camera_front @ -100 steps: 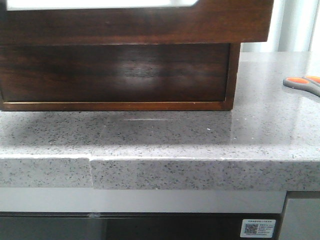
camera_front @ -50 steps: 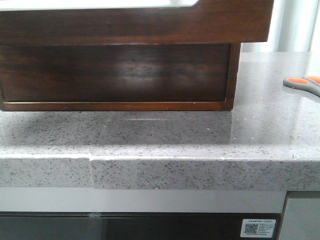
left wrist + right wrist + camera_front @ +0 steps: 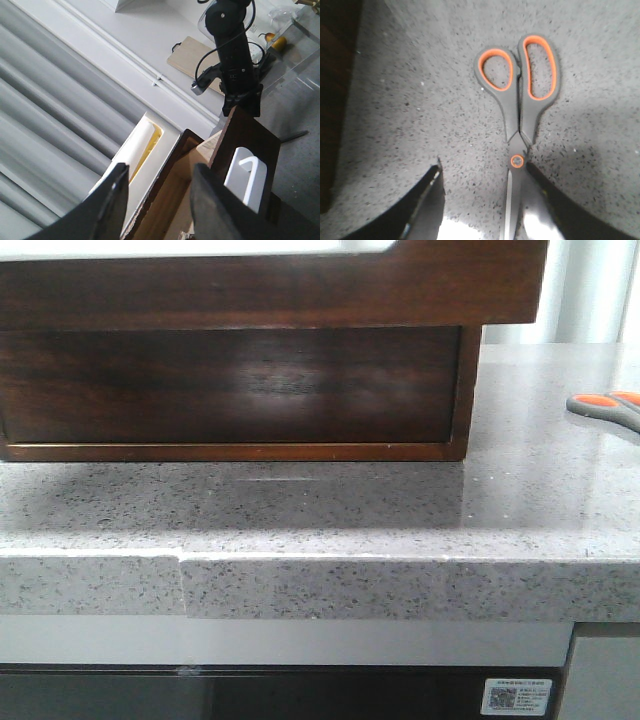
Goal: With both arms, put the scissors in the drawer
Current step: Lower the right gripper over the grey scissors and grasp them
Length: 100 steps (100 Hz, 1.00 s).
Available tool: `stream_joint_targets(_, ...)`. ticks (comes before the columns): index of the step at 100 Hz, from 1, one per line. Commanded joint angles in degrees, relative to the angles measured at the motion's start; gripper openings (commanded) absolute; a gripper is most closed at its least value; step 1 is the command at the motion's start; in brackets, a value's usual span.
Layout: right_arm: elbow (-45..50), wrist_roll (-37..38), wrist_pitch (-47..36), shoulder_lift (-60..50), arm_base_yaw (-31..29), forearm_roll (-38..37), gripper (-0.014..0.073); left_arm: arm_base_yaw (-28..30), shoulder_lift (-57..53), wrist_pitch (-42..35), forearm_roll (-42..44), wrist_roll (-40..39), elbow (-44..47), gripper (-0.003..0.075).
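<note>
The scissors (image 3: pixel 520 117) lie flat on the speckled counter, with grey handles, orange-lined loops and an orange pivot. In the front view the scissors (image 3: pixel 606 407) show only at the far right edge. My right gripper (image 3: pixel 485 175) hangs open just above them, and the blades run between its fingers, close beside one finger (image 3: pixel 547 192). The drawer (image 3: pixel 270 290) juts out of the dark wooden box (image 3: pixel 240 390) toward the camera. My left gripper (image 3: pixel 157 187) is open over the drawer's pale wooden inside, one finger (image 3: pixel 212 200) next to the drawer front (image 3: pixel 250 135) with its white cutout.
The grey granite counter (image 3: pixel 330 510) has a front edge and a seam low in the front view. The right arm (image 3: pixel 232 55) stands beyond the drawer in the left wrist view. A white and yellow part (image 3: pixel 147 142) lies beside the box, near grey curtains.
About as much of the white cutout shows at the top of the front view as before, so the drawer front looks unmoved. The scissors have not moved.
</note>
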Motion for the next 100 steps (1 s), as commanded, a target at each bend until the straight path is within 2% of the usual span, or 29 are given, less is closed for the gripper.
stream_joint_targets(1,-4.8,0.0,1.5,2.3,-0.5,-1.3,0.0307,-0.5,0.4,-0.2,-3.4,-1.0,-1.7,0.0281)
stream_joint_targets(16,-9.3,0.7,8.3,8.3,-0.6,-4.3,0.0307,-0.5,0.4,-0.2,-3.4,-1.0,-1.7,0.0281)
stream_joint_targets(37,-12.8,0.7,13.6,14.0,-0.6,-4.9,0.0307,-0.5,0.4,-0.2,-3.4,-1.0,-1.7,0.0281)
stream_joint_targets(91,-14.6,0.7,13.0,19.2,-1.3,-5.7,0.0306,-0.5,0.4,-0.2,-3.4,-1.0,-1.7,0.0281)
stream_joint_targets(100,-14.6,0.7,13.1,19.6,-1.3,-5.7,0.0262,-0.5,0.4,-0.2,-3.4,-1.0,-1.7,0.0281)
